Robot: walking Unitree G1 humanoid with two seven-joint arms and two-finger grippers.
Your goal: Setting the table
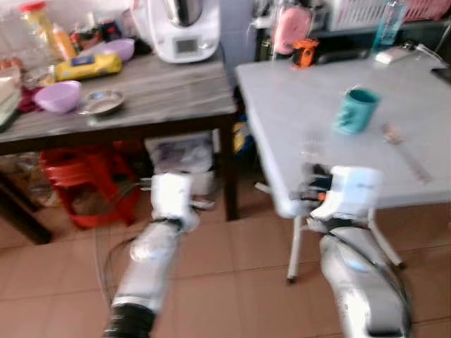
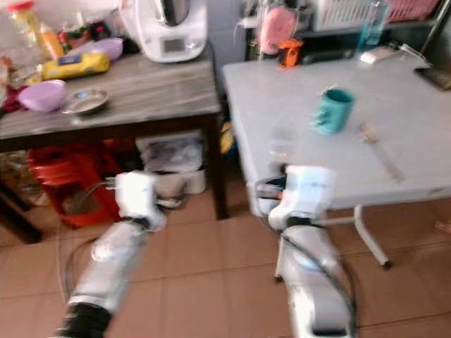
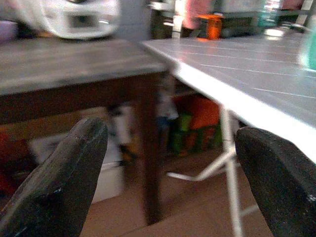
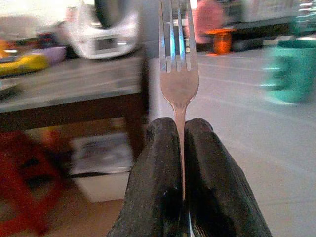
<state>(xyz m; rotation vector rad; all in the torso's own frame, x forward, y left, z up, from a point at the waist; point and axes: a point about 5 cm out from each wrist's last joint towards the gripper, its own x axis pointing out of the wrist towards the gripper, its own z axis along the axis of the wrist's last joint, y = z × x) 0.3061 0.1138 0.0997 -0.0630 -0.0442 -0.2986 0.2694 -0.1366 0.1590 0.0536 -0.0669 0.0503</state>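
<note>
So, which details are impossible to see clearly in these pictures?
- Silver metal fork: handle hidden between the right end effector fingers, right wrist view.
- Thin utensil on the white folding table: motion blur hides its type, eye views.
- Teal ceramic mug: contents not visible, blurred.
- Left end effector: fingertips blurred by motion, eye views.

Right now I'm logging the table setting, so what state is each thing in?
Silver metal fork: clamped level in the right gripper, tines forward.
Right gripper: shut on the fork, at the white table's near edge.
Left gripper: open, holding nothing, low between the two tables.
Teal ceramic mug: upright on the white table.
Purple plastic bowl: upright on the dark wooden table.
Small steel dish: beside the purple bowl.
</note>
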